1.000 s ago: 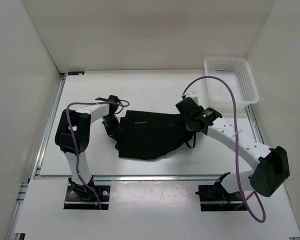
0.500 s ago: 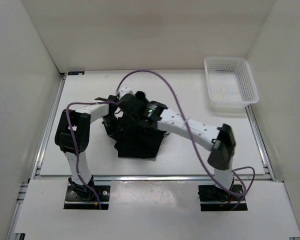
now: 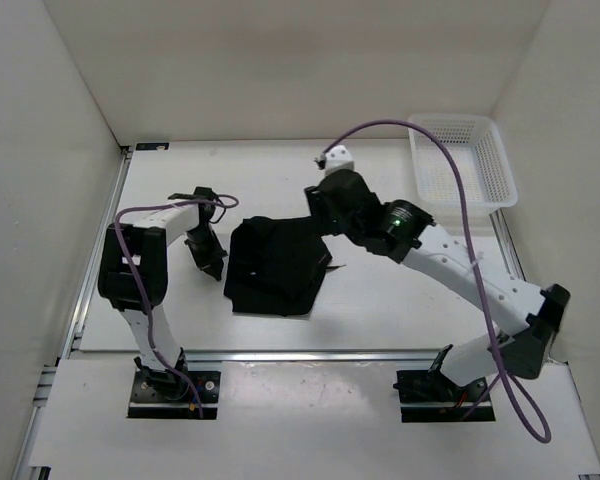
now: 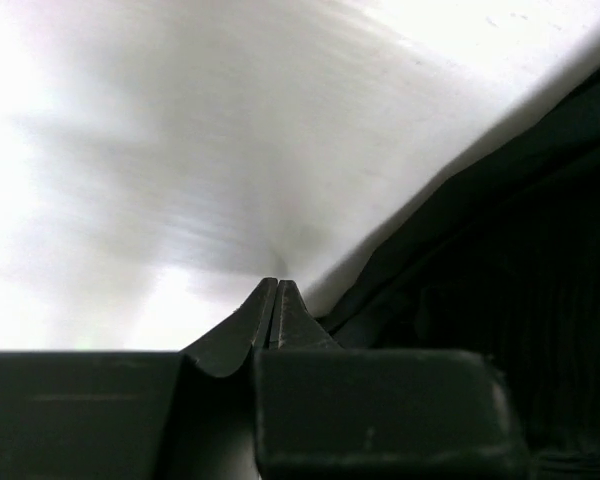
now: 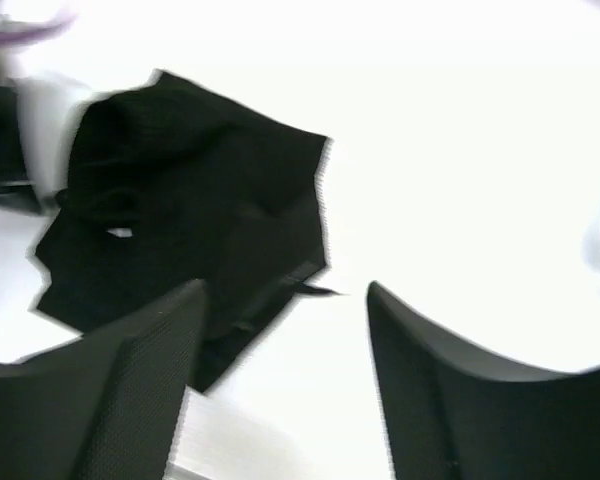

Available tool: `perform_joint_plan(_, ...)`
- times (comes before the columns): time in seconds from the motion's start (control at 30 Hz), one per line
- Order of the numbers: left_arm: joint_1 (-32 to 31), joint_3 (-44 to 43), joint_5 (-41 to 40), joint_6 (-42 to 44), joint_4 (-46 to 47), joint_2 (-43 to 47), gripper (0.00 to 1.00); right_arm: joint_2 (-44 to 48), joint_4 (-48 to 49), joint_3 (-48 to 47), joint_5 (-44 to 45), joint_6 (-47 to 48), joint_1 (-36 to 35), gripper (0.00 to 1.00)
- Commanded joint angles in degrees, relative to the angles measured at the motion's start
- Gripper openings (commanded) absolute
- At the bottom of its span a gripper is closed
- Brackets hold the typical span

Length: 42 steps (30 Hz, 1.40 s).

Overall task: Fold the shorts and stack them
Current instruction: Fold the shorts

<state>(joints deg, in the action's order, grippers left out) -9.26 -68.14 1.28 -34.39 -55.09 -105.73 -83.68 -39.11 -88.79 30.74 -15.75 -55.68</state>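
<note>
Top view: the shorts (image 3: 275, 265) lie as a compact black bundle on the white table (image 3: 400, 300), with the white basket (image 3: 460, 120) well off to their far right. The left wrist view shows the left gripper (image 4: 277, 292) pinched together and empty, just beside the shorts' left edge. The right wrist view shows the right gripper (image 5: 285, 292) spread wide near the shorts' far-right corner, holding nothing. We see plain white walls around the table.
</note>
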Motion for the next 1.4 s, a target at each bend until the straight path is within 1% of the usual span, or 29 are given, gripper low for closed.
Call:
perform_joint_plan(0.0,1.25,-4.27,-3.21,2.30,-2.47,5.71,0.10,1.49,-0.17,7.48,-3.48,-5.16,2.24,0.61)
perform_joint_plan(0.03,1.26,-5.24,-4.43,2.31,-3.96,7.02,0.10,2.02,-0.17,8.54,-6.63,-5.78,2.85,0.57)
perform_joint_plan(0.07,1.26,-6.38,-5.05,2.31,-4.76,7.73,0.10,2.03,-0.17,9.25,-7.88,-7.00,2.86,0.57)
perform_joint_plan(0.1,1.26,-8.48,-5.06,3.01,-5.37,8.34,0.11,1.25,-0.70,9.86,-9.72,-7.80,2.86,0.59)
perform_joint_plan(0.13,1.26,-9.55,-5.06,3.54,-6.07,9.48,0.13,0.54,-0.70,9.87,-12.26,-8.59,2.86,0.75)
perform_joint_plan(0.17,1.26,-10.69,-5.67,3.54,-7.65,9.49,0.14,-0.42,-0.70,9.87,-14.46,-11.56,2.86,0.82)
perform_joint_plan(0.2,1.26,-11.83,-6.20,3.54,-8.45,10.19,0.17,-1.48,-0.70,10.39,-18.75,-13.41,2.86,0.87)
perform_joint_plan(0.27,1.96,-14.38,-6.20,3.54,-9.68,10.72,0.19,-4.55,0.52,11.00,-22.20,-17.63,2.33,0.93)
perform_joint_plan(0.3,2.74,-15.00,-6.20,4.15,-10.21,11.33,0.19,-5.35,1.14,12.05,-23.26,-21.91,2.33,0.93)
perform_joint_plan(0.37,3.63,-16.23,-6.20,4.16,-11.44,12.47,0.20,-7.19,4.21,13.55,-24.58,-25.63,2.33,0.93)
perform_joint_plan(0.4,4.50,-16.24,-5.50,4.68,-11.44,12.48,0.20,-8.68,4.83,14.17,-24.59,-28.87,2.33,0.92)
perform_joint_plan(0.57,5.65,-17.37,-4.97,5.30,-12.58,13.80,0.20,-13.52,6.68,14.17,-26.08,-34.87,2.33,0.89)
perform_joint_plan(0.67,5.65,-17.38,-4.97,5.82,-12.59,14.94,0.20,-15.63,10.79,14.88,-28.01,-37.15,2.86,0.88)
perform_joint_plan(0.77,5.65,-16.85,-4.44,5.83,-12.59,14.94,0.20,-17.57,10.81,14.88,-28.02,-37.78,2.86,0.80)
perform_joint_plan(0.8,5.65,-16.24,-4.44,5.83,-12.59,14.94,0.20,-18.09,11.33,14.88,-27.41,-37.78,2.86,0.76)
perform_joint_plan(0.83,5.65,-15.71,-4.44,5.83,-12.06,14.94,0.20,-18.71,11.34,14.88,-27.40,-37.78,2.86,0.60)
perform_joint_plan(0.9,5.65,-15.10,-3.92,6.35,-11.54,15.47,0.20,-18.71,11.86,14.88,-25.65,-37.78,2.86,0.37)
perform_joint_plan(0.93,5.65,-15.09,-3.92,6.35,-11.53,15.47,0.20,-18.71,11.87,14.88,-24.95,-37.78,2.86,0.16)
perform_joint_plan(0.97,5.65,-15.09,-3.39,6.35,-11.53,15.47,0.20,-17.84,11.87,14.88,-24.24,-37.26,2.86,0.06)
perform_joint_plan(1.0,5.65,-15.09,-3.39,6.35,-11.53,15.47,0.20,-16.70,11.26,14.88,-23.37,-37.25,2.86,0.00)
perform_joint_plan(1.13,5.65,-14.57,-3.39,6.88,-11.53,15.47,0.20,-14.33,7.83,12.34,-18.62,-33.57,2.86,0.00)
perform_joint_plan(1.23,5.65,-14.57,-2.86,7.40,-11.53,15.47,0.20,-14.32,6.08,7.34,-17.91,-30.23,3.55,0.00)
perform_joint_plan(1.27,5.65,-14.57,-2.34,7.41,-11.01,15.47,0.20,-16.23,5.54,3.49,-18.43,-28.65,4.17,0.00)
perform_joint_plan(1.37,5.65,-14.57,-1.81,7.94,-11.00,15.47,0.20,-20.80,3.87,-3.21,-20.72,-26.71,4.88,0.00)
